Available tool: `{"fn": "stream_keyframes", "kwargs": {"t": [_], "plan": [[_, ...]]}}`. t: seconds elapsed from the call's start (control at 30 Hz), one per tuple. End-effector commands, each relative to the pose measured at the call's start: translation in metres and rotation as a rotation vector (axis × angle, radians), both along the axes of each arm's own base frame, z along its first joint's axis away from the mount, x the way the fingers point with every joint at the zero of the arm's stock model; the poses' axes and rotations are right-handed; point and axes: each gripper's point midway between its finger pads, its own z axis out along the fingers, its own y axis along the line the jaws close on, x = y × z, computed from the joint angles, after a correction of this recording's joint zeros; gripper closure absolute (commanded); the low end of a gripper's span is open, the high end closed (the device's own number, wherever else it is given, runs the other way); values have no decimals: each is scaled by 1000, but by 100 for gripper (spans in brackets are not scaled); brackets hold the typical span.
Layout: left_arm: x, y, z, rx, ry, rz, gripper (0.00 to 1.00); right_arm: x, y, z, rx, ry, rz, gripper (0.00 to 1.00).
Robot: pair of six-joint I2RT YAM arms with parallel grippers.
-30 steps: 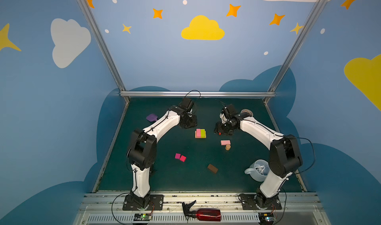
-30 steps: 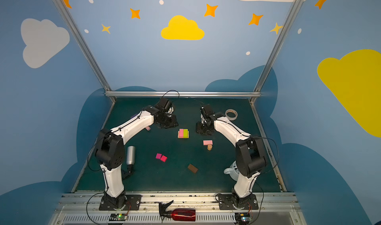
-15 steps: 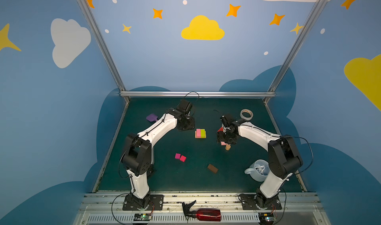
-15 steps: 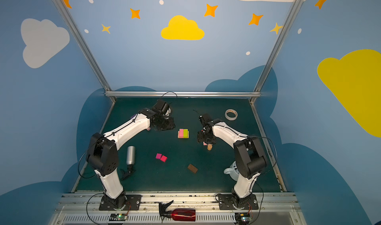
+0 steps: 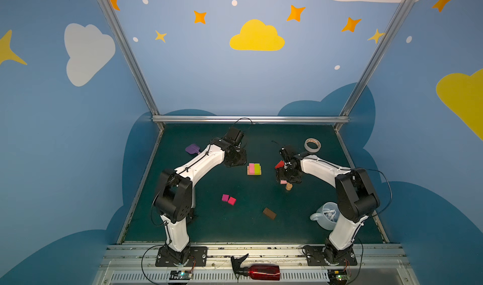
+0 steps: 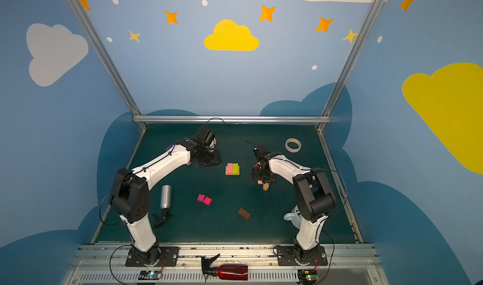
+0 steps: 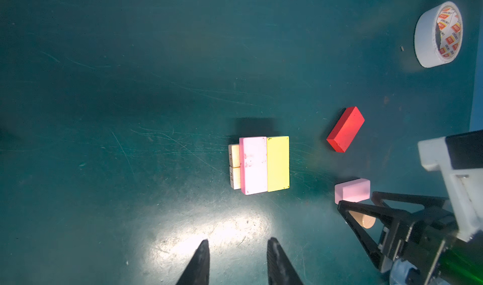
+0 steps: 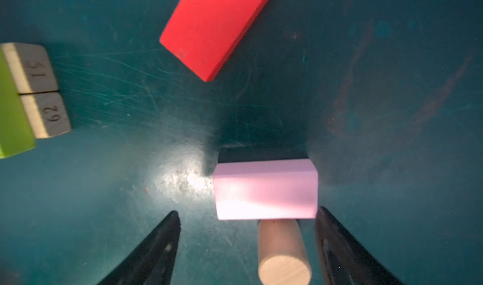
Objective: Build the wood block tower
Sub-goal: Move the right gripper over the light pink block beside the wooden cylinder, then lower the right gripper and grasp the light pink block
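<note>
Looking from our wide-open right gripper point(image 8: 247, 211), we see one pink block point(image 8: 265, 192) crosswise below, one tan cylinder point(image 8: 283, 247) upright beside it.

top views evenly lit | wrist views: lamp glare on mat point(image 7: 209, 228) | right wrist blurred

Both arms bend inward from their bases, each gripper pointing down below its wrist.
The left arm point(image 5: 201, 163) rises from its shoulder, bends at the elbow and stretches forward. Its wrist is folded so that the left gripper point(image 7: 238, 242) hangs just under it, the two black fingers a little apart and holding nothing. The right arm point(image 5: 321, 167) mirrors this pose. The right gripper point(image 8: 248, 211) sits low beneath its wrist, fingers spread wide, gripping nothing.
</note>
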Motion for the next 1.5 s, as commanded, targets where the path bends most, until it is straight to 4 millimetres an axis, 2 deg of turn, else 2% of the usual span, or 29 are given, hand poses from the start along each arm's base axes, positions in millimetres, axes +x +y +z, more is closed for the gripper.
{"fn": "stream_keyframes", "kwargs": {"t": [0.0, 0.17, 0.73, 1.07, 1.47], "plan": [[-2, 1, 4, 8, -11, -6, 63, 10, -1, -2, -7, -29, 10, 21], [-2, -1, 2, 12, -8, -9, 63, 14, -3, -1, 0, -43, 18, 20], [0, -8, -3, 34, 10, -22, 64, 14, -6, -18, 19, 16, 50, 21], [-1, -7, -6, 46, 12, -24, 64, 9, -4, -21, 29, 32, 35, 30], [0, -6, -7, 48, 13, -22, 64, 5, -2, -17, -32, 35, 59, 27]]}}
